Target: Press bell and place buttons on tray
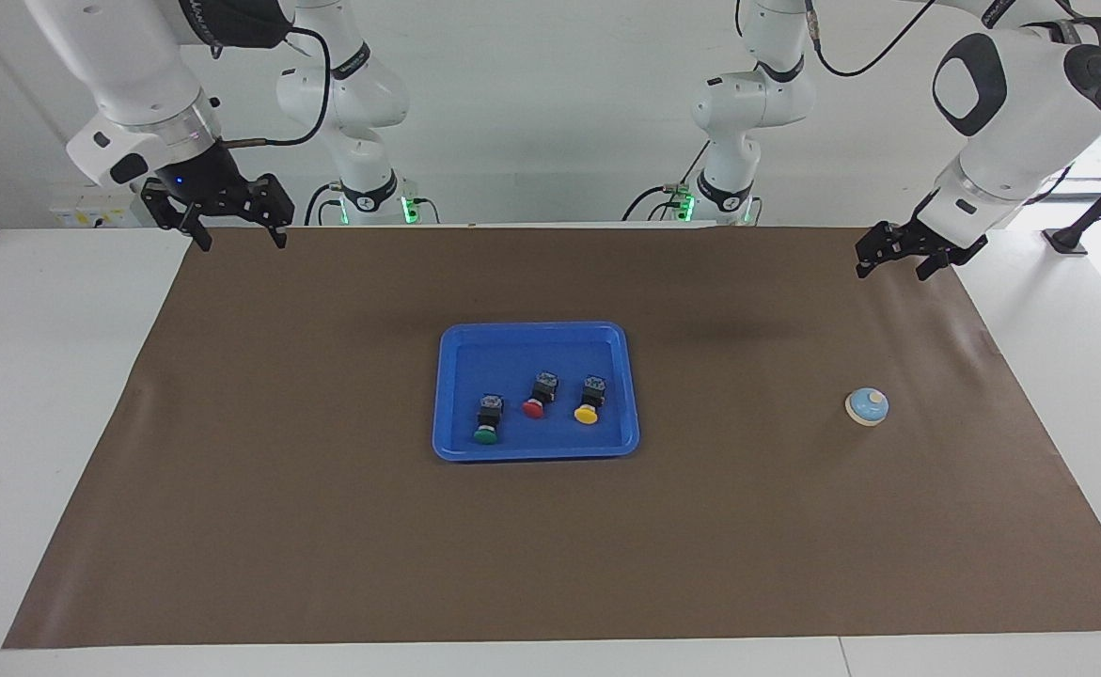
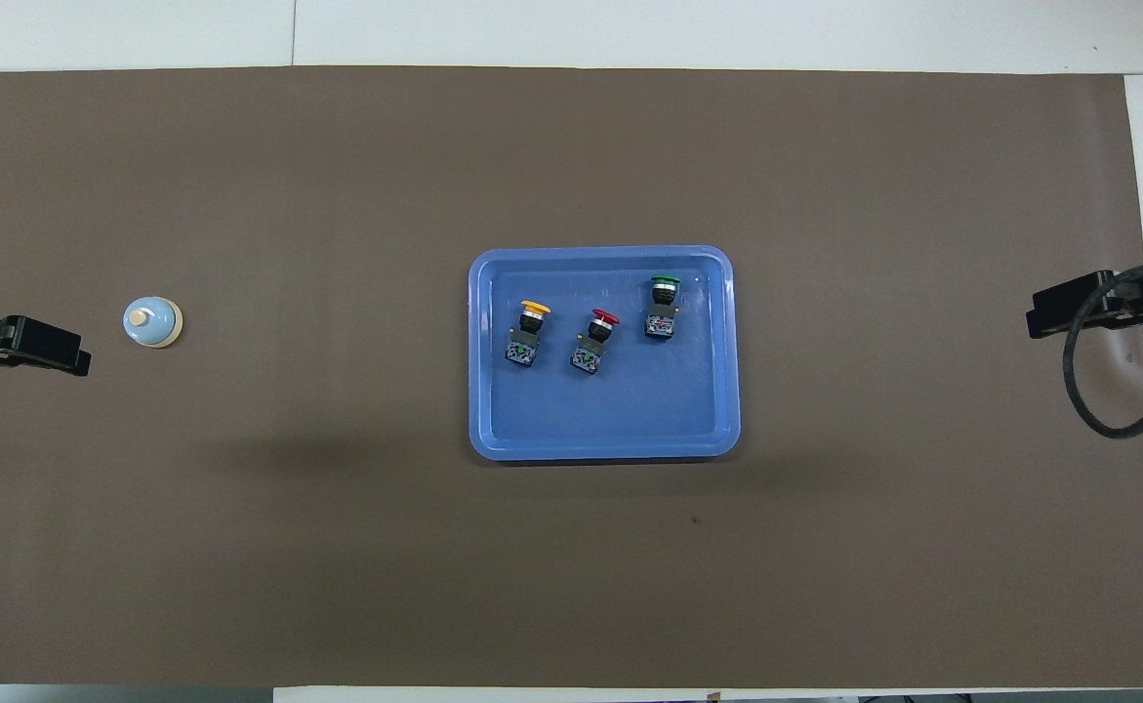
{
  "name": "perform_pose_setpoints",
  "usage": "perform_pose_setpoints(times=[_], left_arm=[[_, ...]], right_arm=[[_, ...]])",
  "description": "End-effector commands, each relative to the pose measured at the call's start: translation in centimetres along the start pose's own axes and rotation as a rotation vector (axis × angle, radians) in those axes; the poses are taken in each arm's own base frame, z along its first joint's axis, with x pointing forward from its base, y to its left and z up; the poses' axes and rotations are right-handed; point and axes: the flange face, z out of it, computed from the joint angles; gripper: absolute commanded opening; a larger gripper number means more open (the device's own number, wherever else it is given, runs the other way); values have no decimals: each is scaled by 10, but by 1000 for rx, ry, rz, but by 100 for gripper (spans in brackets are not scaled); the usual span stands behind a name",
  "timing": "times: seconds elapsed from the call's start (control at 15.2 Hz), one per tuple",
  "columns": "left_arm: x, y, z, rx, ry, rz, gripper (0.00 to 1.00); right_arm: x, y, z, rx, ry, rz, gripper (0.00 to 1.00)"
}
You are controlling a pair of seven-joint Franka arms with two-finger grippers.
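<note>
Resting in a loose row inside the blue tray [image 1: 536, 447] at the middle of the brown mat [image 1: 324, 527], the yellow button [image 1: 589, 399], red button [image 1: 540, 394] and green button [image 1: 487, 418] lie on their sides, while the bell [image 1: 867, 406] sits alone near the mat's edge at the left arm's end; the left gripper [image 1: 917, 254] hangs raised over the mat's edge at that end with fingers spread and empty, and the right gripper [image 1: 230, 221] waits, fingers apart, over the opposite edge. Small, rigid and likely light, each button looks best pinched across its boxy black body, its round cap seeming apt to slip; the bell's cream knob is judged to need only a downward tap
</note>
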Motion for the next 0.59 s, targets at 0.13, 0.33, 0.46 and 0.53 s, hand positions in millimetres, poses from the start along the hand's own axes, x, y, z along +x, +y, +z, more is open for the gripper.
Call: perform_pose_setpoints(times=[0.13,0.33,0.46,0.53], left_arm=[[3,17,7,1,-17,-7,100],[10,26,-3,-2,-8,5,100],[14,27,-6,-3,-3,3,100],[15,26,-9,-2,1,2,100]], right_arm=[[-8,1,-1,-13,-6,1,100],[-8,2,-1,-13,-6,3,100],[-8,2,-1,-13,-6,3,100],[-8,1,-1,-13,-6,1,100]])
